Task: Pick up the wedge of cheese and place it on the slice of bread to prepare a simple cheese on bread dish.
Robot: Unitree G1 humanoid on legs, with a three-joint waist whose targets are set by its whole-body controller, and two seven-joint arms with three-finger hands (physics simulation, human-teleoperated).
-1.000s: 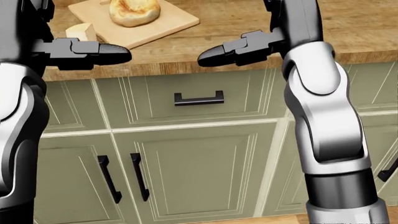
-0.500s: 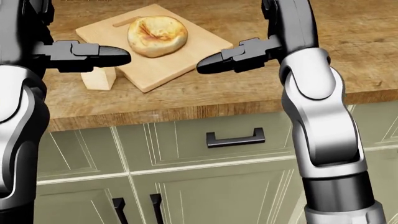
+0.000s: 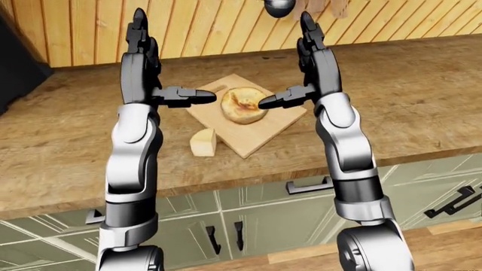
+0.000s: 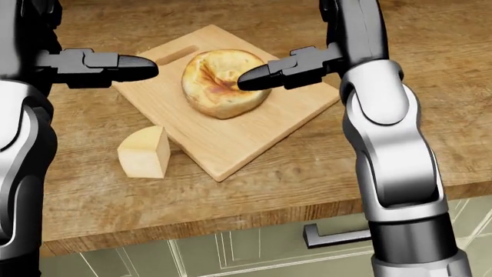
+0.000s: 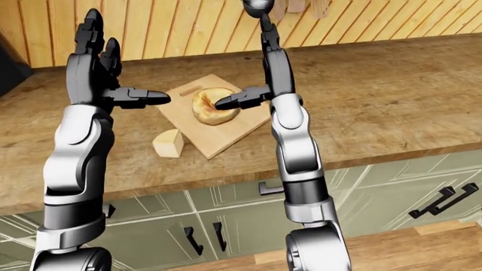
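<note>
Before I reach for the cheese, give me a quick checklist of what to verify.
1. Cheese wedge in view and unobstructed: ok, on the counter at the cutting board's lower-left edge.
2. Bread ready as target: ok, on the board, top bare.
3. Left hand free: ok, open, raised, holding nothing.
4. Right hand free: ok, open, raised.
5. Cheese touching the board: cannot tell, they look very close.
6. Path down to the cheese: ok, nothing lies between it and the left hand.
</note>
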